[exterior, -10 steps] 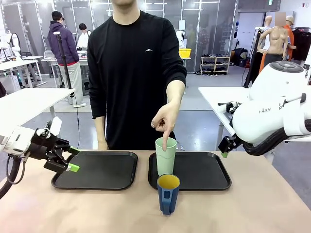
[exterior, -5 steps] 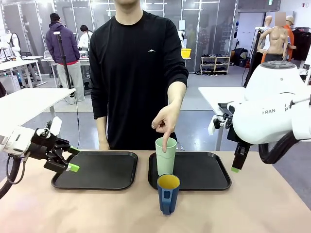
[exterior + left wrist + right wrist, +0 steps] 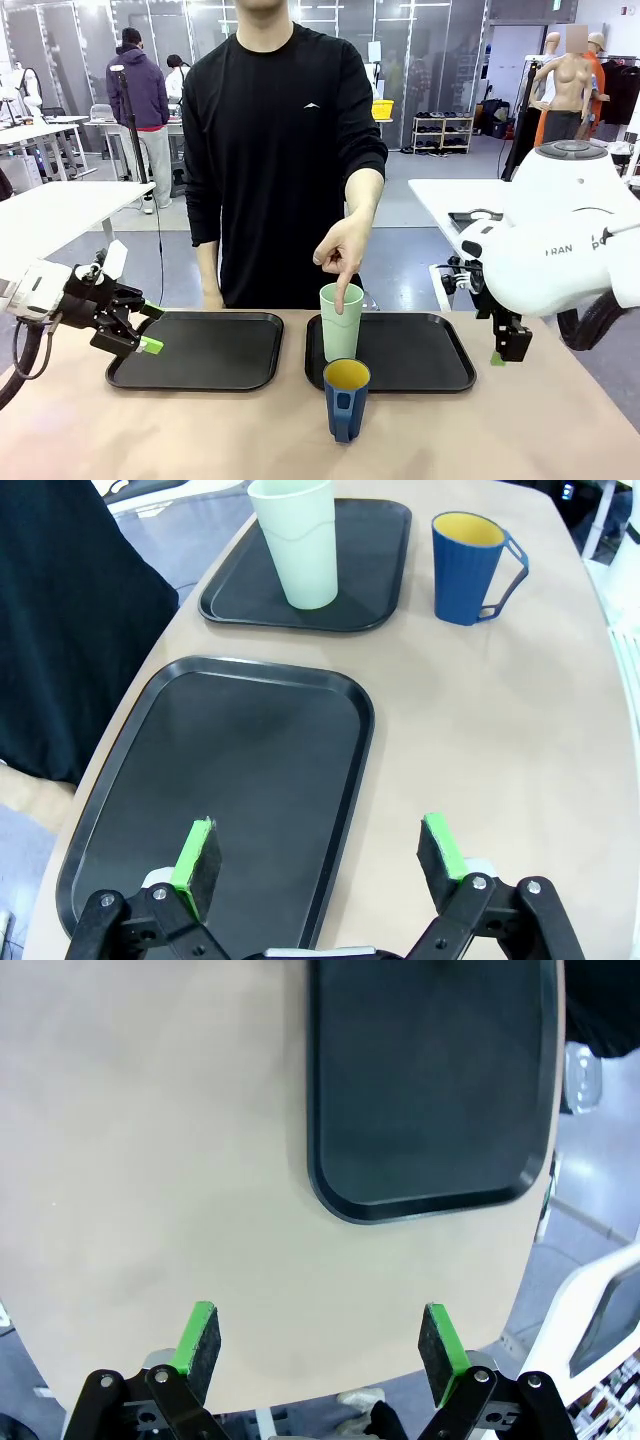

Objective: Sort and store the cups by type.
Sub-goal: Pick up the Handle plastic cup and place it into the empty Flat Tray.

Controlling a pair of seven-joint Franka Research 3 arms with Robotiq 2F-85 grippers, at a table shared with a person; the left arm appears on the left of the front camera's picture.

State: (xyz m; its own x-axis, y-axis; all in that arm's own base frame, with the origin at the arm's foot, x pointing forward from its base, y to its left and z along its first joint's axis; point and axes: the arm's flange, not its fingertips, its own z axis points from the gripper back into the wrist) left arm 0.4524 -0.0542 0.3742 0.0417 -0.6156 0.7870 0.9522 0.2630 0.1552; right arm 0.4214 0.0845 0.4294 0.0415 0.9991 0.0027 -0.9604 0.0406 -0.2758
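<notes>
cups sit close together near the middle of the tabletop (image 3: 200, 430): the mint-green tumbler (image 3: 341, 325) upright on the near left corner of the right tray (image 3: 425, 352), and the dark blue mug (image 3: 346, 402) upright on the bare top just in front of that tray, handle turned toward the robot's side. the person's hand (image 3: 340, 250) hangs over the tumbler with the index finger pointing down at its rim (whether it touches is hard to tell), which reads as singling out that cup or that tray. with two matching trays side by side, one per type seems the plan, and the left tray (image 3: 200, 352) lies bare, a likely home for one of the cups. the left fingers (image 3: 197, 865) are spread wide with nothing between them, hovering low over the outer end of the left tray and aimed along it toward the cups. the right fingers (image 3: 200, 1345) are also wide open and empty, pointing down at the bare top beside the right tray's outer end, well apart from both cups. the tabletop is a plain, matte tan. behind is an open workshop with white tables, shelving and other people standing.
</notes>
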